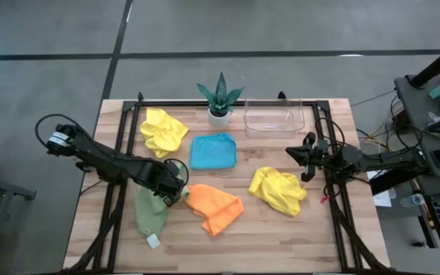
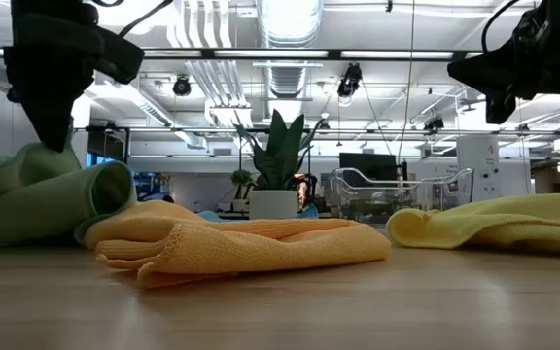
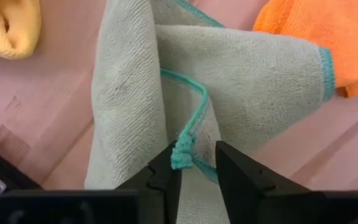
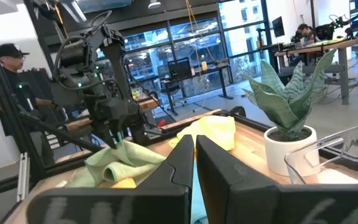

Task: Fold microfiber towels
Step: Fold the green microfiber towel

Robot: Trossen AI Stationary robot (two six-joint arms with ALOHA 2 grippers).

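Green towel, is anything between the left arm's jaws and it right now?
Nothing visible. The left gripper sits right over the sage green towel, its jaws slightly apart around the teal hemmed corner. The orange towel lies beside it, not in between.

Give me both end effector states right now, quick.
Left end effector: fingers slightly apart, straddling the teal hem of the green towel.
Right end effector: closed, empty, raised by the table's right edge.

A grey concrete floor (image 1: 44,46) crossed by dark seams surrounds the wooden tabletop (image 1: 266,244). Overhead, an open white ceiling carries ducts (image 2: 290,19), pipes and hanging lights. Large windows (image 4: 241,31) and distant desks (image 4: 316,43) fill the bright room.
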